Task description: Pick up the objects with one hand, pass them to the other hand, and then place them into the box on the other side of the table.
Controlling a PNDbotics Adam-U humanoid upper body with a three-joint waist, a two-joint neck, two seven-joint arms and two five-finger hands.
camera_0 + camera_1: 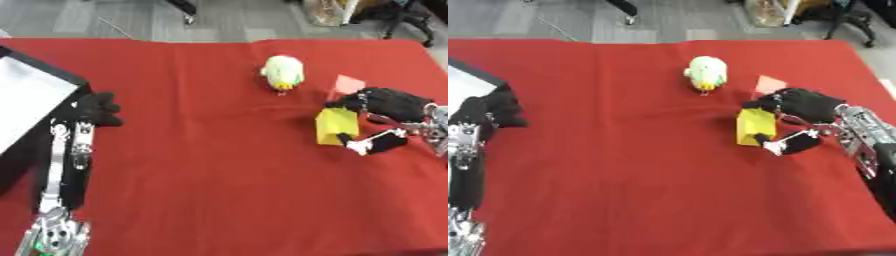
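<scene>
- Right robot hand (802,107) near the surface's right edge, fingers and thumb curled around a yellow block (755,126), block apparently resting on the red surface (201,160).
- Pink block (346,85) just behind that hand, toward the far right corner (touching or not: cannot tell).
- White and green plush toy (283,72) upright near the far edge, apart from both blocks.
- Left robot hand (98,109) at the left edge, fingers curled, holding nothing, beside the box (35,87) with its white inside.
</scene>
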